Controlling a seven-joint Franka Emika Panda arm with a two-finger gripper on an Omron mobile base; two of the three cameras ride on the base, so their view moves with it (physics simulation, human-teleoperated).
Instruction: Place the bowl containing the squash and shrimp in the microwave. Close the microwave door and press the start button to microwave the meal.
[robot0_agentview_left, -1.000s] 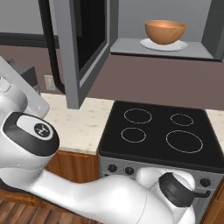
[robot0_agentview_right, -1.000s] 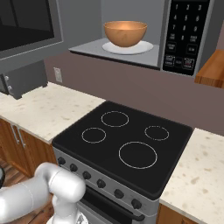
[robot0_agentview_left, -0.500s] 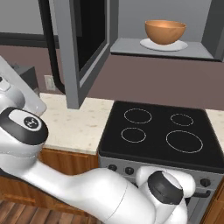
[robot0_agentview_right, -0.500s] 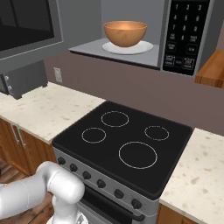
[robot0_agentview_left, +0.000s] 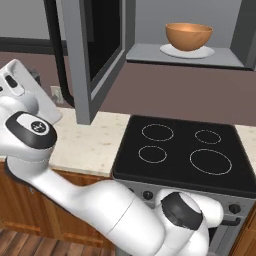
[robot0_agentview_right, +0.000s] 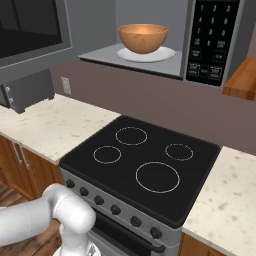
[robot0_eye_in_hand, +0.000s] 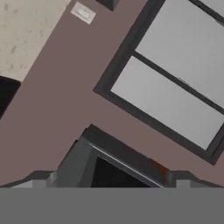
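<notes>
Since half a second ago, the white arm's dark-capped elbow (robot0_agentview_left: 31, 129) has moved up a little. From the left, the microwave door (robot0_agentview_left: 95, 47) stands wide open; the bowl (robot0_agentview_left: 188, 36) sits on the white plate (robot0_agentview_left: 188, 51) inside the microwave (robot0_agentview_right: 212, 42), above the stove (robot0_agentview_right: 145, 162). End effector fingers (robot0_eye_in_hand: 41, 178) are spread apart, empty.

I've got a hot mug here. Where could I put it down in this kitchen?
The pale counter between the small toaster oven and the black stove is bare, and so is the strip right of the stove. The open microwave shelf is taken: the orange bowl sits on its plate.
</notes>
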